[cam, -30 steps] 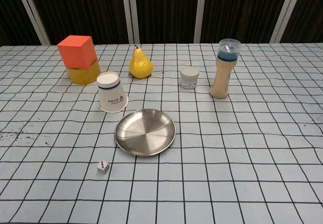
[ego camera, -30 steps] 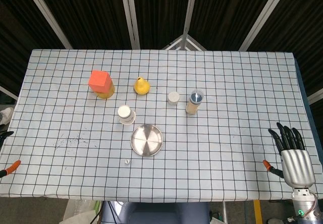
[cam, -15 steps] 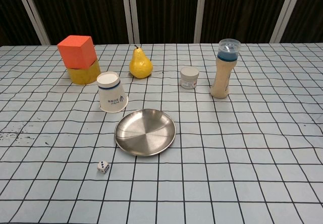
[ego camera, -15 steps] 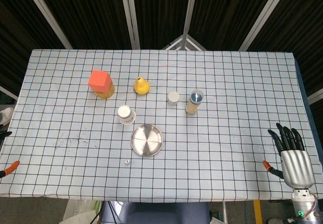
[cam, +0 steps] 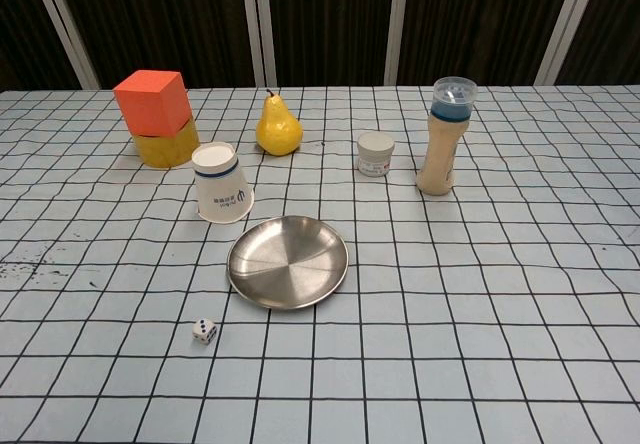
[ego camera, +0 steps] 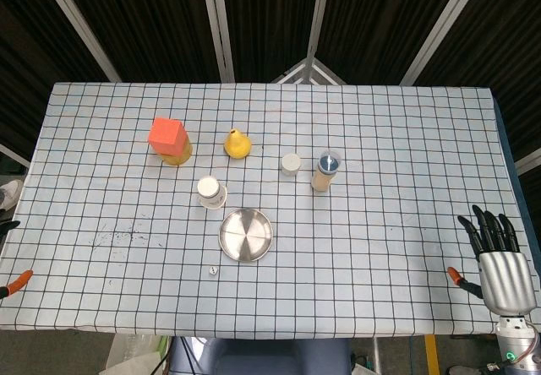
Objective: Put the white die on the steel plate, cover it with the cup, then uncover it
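The white die (cam: 204, 331) lay on the table (cam: 500, 314) at about 8 o'clock of the steel plate (cam: 288, 261), the upturned cup (cam: 221, 183) at its 11 o'clock. The right hand (ego camera: 500, 261) hovered at the table's edge, fingers apart, holding nothing; of the left hand (ego camera: 10, 257), only dark and orange tips showed, so I could not tell its state.

The plate (cam: 288, 261) lies near the middle of the table (cam: 520, 364), with the die (cam: 204, 331) on the cloth near it at about eight o'clock and the upside-down cup (cam: 221, 183) just beyond its rim at about eleven o'clock. Farther back, the pear (cam: 279, 126) stands at twelve o'clock from the plate, the block (cam: 152, 102) rests on the bowl (cam: 165, 147) at ten o'clock, and the small jar (cam: 376, 153) stands at one o'clock with the tall bottle (cam: 444, 136) to its right. The right hand (ego camera: 499, 260) sits at the table's near right corner, at four o'clock, well apart from all of these.
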Robot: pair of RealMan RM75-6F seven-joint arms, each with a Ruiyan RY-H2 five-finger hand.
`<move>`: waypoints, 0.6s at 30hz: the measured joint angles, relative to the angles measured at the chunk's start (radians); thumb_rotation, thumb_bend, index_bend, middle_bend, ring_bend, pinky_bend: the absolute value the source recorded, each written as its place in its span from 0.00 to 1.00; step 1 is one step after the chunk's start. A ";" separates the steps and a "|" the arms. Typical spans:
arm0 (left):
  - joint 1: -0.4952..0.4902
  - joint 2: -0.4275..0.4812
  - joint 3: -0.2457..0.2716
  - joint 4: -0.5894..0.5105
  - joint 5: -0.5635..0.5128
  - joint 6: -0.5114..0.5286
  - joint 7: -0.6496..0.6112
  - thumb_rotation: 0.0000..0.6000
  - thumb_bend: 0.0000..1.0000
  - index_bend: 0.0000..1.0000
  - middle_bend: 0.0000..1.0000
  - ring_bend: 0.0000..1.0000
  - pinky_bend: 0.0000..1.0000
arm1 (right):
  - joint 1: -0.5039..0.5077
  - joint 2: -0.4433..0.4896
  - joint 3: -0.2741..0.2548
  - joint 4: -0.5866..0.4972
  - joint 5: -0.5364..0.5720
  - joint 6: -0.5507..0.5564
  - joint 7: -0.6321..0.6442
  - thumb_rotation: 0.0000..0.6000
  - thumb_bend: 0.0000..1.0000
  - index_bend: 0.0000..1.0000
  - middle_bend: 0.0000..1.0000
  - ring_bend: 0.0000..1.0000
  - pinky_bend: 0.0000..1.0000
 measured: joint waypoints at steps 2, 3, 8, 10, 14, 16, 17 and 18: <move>-0.002 -0.002 0.000 0.000 -0.003 -0.005 0.005 1.00 0.17 0.23 0.10 0.02 0.11 | -0.002 0.006 -0.007 0.002 -0.007 0.002 0.012 1.00 0.17 0.16 0.03 0.05 0.00; -0.003 -0.002 0.000 0.000 -0.003 -0.006 0.006 1.00 0.17 0.23 0.10 0.02 0.11 | -0.003 0.010 -0.011 -0.005 -0.009 0.001 0.016 1.00 0.17 0.16 0.03 0.05 0.00; -0.003 -0.004 -0.001 -0.001 -0.003 -0.006 0.007 1.00 0.17 0.23 0.10 0.02 0.11 | -0.024 0.054 -0.020 -0.039 -0.028 0.029 0.041 1.00 0.17 0.16 0.03 0.05 0.00; -0.003 -0.004 -0.001 -0.001 -0.004 -0.007 0.007 1.00 0.17 0.23 0.10 0.02 0.11 | -0.020 0.050 -0.019 -0.035 -0.025 0.044 0.043 1.00 0.17 0.16 0.03 0.05 0.00; -0.005 -0.003 0.001 -0.002 0.003 -0.010 0.000 1.00 0.17 0.23 0.12 0.03 0.11 | -0.024 0.043 -0.018 -0.037 -0.026 0.012 0.054 1.00 0.17 0.16 0.03 0.05 0.00; -0.008 -0.001 0.004 -0.002 0.014 -0.013 -0.006 1.00 0.17 0.23 0.14 0.06 0.12 | -0.035 0.060 -0.022 -0.040 -0.032 0.012 0.067 1.00 0.17 0.16 0.03 0.05 0.00; -0.011 0.000 0.006 -0.003 0.022 -0.017 -0.009 1.00 0.17 0.23 0.15 0.07 0.12 | -0.036 0.071 -0.024 -0.032 -0.032 0.023 0.071 1.00 0.17 0.16 0.03 0.05 0.00; -0.016 0.001 0.009 -0.003 0.033 -0.023 -0.015 1.00 0.17 0.23 0.16 0.10 0.14 | -0.034 0.074 -0.023 -0.024 -0.030 0.033 0.073 1.00 0.17 0.16 0.03 0.05 0.00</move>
